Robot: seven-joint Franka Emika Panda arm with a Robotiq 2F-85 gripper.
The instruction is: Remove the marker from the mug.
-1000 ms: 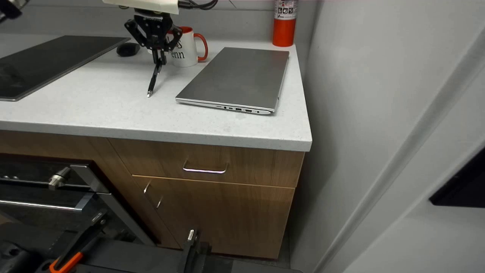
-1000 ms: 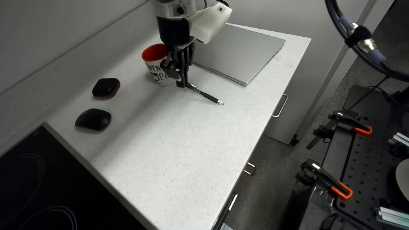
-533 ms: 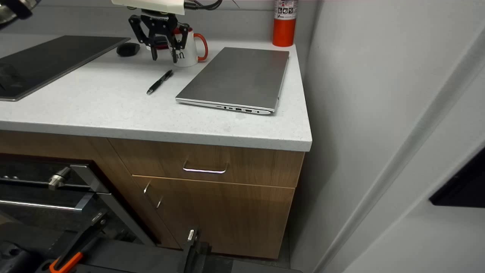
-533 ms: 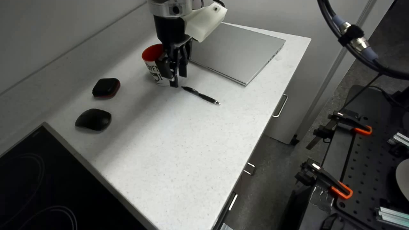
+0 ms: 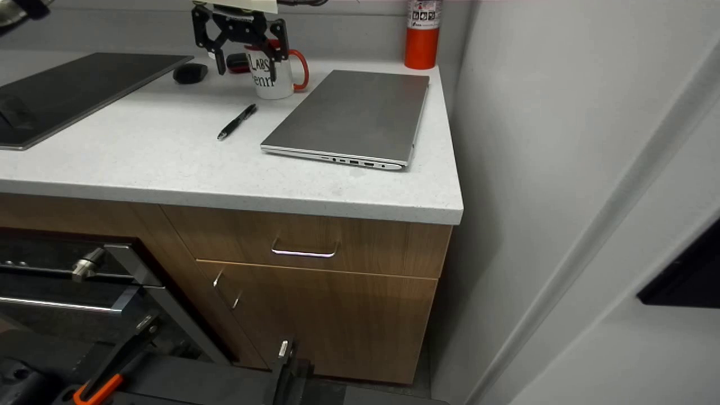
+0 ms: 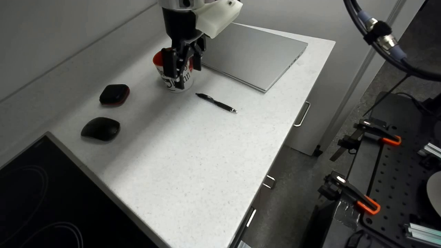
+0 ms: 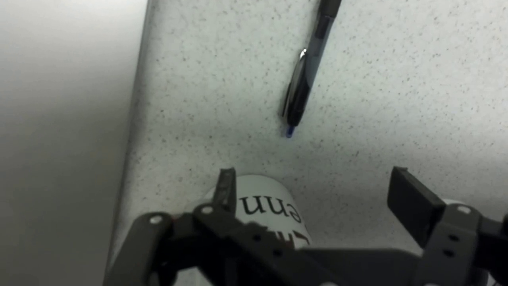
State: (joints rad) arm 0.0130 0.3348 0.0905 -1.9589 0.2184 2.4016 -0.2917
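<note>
The marker, a thin dark pen with a silver tip (image 5: 237,122) (image 6: 216,102) (image 7: 311,67), lies flat on the white counter in front of the mug, clear of it. Upright behind it stands the white mug with red rim and handle (image 5: 284,79) (image 7: 262,190), partly covered by my fingers in every view. My gripper (image 5: 247,76) (image 6: 188,78) (image 7: 312,174) hovers above the counter in front of the mug, jaws wide apart with nothing held between them. In the wrist view the pen lies beyond the fingertips; its far end runs out of the frame.
A closed grey laptop (image 5: 349,118) (image 6: 255,55) lies beside the pen and mug. A black mouse (image 6: 101,128) and a black-and-red case (image 6: 114,94) sit near the wall. The cooktop (image 6: 51,193) borders the counter; a red canister (image 5: 422,48) stands at the back corner.
A second ago the gripper was shut on the pen's upper end, with the pen slanting down. The jaws opened, the pen dropped flat, and the gripper rose and drew back toward the mug.
</note>
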